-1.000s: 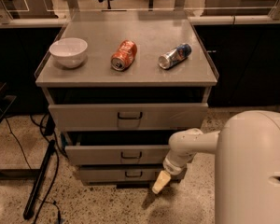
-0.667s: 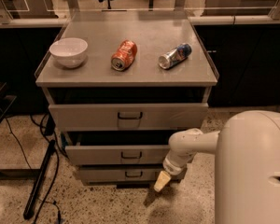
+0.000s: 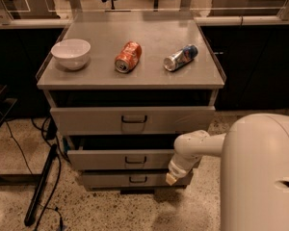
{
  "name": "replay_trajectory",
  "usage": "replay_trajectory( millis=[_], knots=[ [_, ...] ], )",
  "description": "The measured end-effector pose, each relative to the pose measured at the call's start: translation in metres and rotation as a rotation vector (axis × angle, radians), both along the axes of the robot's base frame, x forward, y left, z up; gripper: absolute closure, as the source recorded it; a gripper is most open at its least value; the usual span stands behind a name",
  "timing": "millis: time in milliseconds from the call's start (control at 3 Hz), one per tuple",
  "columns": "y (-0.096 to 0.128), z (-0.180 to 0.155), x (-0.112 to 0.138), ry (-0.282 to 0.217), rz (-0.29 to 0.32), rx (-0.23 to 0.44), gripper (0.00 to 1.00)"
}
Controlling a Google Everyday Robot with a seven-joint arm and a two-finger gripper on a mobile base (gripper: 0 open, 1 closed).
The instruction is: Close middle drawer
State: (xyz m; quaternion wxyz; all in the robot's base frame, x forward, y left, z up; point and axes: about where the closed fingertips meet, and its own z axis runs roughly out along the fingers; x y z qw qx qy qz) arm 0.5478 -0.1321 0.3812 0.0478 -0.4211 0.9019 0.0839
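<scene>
We see a grey cabinet (image 3: 130, 78) with three drawers. The middle drawer (image 3: 101, 160) sits partly pulled out, a dark gap above its low front panel. The robot's arm (image 3: 195, 146) reaches in from the right. Its gripper (image 3: 171, 178) has kept about the same height in the last second and now hangs at the drawer's right end, in front of the bottom drawer (image 3: 111, 179). We cannot tell whether the gripper is parted or closed.

The drawer itself has not moved, so we judge the push has yet to begin.

On top lie a white bowl (image 3: 71, 53), an orange can (image 3: 128, 57) and a blue can (image 3: 180, 57). The top drawer (image 3: 86, 120) also stands ajar. Nothing blocks the drawer front.
</scene>
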Motion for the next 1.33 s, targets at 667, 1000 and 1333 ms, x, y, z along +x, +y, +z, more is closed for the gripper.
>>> replay_trajectory(
  millis=[667, 1000, 1333],
  knots=[
    [-0.011, 0.010, 0.041, -0.078, -0.051, -0.058, 1.00],
    [-0.011, 0.011, 0.042, -0.080, -0.053, -0.059, 0.83],
    [-0.011, 0.011, 0.042, -0.080, -0.053, -0.059, 0.60]
  ],
)
